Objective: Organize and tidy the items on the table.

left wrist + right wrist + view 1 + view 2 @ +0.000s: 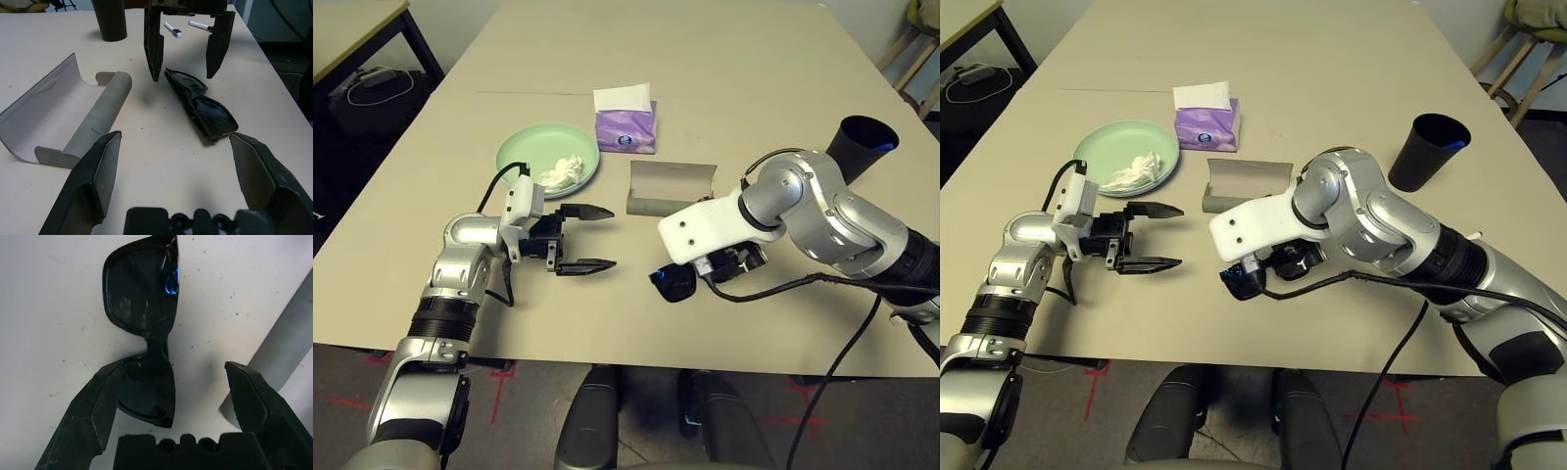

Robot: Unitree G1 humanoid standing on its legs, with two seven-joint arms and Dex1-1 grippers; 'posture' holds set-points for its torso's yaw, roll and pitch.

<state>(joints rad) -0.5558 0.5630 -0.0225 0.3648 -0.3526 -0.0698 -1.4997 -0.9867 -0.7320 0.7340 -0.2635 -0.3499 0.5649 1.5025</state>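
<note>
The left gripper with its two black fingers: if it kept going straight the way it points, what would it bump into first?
Probably the right gripper: the left gripper, fingers open, points almost level and would pass over the black sunglasses lying on the beige table, with the right gripper just beyond. Depth is uncertain.

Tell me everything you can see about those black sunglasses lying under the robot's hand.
The black sunglasses are a folded pair with a glossy, plastic-looking frame and dark lenses, one lens catching a small blue glint. They lie flat on the beige table, just in front of the open grey glasses case, not touching it. The right gripper stands over them with fingers open, spread over one end of the frame; whether they touch it I cannot tell.
</note>
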